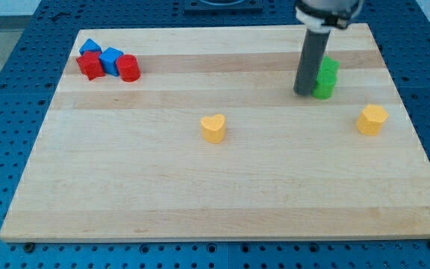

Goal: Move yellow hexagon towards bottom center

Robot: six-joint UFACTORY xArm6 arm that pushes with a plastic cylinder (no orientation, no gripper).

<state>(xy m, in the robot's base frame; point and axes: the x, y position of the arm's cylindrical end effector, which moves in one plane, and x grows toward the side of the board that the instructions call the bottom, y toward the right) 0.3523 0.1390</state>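
We record 1 wooden board [222,187] lying on a blue perforated table [6,90], with 1 dark rod descending from the far right of the scene. Our arm carries no gripper, so there are no jaws to report as apart or together; my tip [303,93] rests on the board in the far right area, clamped on nothing. The tip stands just beside the green blocks [325,78], on their left, and appears to touch them; the rod hides part of them, so we cannot tell their shapes or confirm whether they number 2. The yellow hexagon [372,119] sits near the board's right edge, at about mid-depth, to the right of the tip and nearer than the green blocks, apart from both. The yellow heart [213,128] lies close to the board's centre, well apart from the tip and from the hexagon. At the far left corner we note 1 tight cluster of 4 blocks: a blue block [89,48] farthest back, a blue cube [111,60] just to its right, a red block [90,66] at the near left of the cluster, and a red cylinder [128,68] at its right end. These 4 appear to touch one another.
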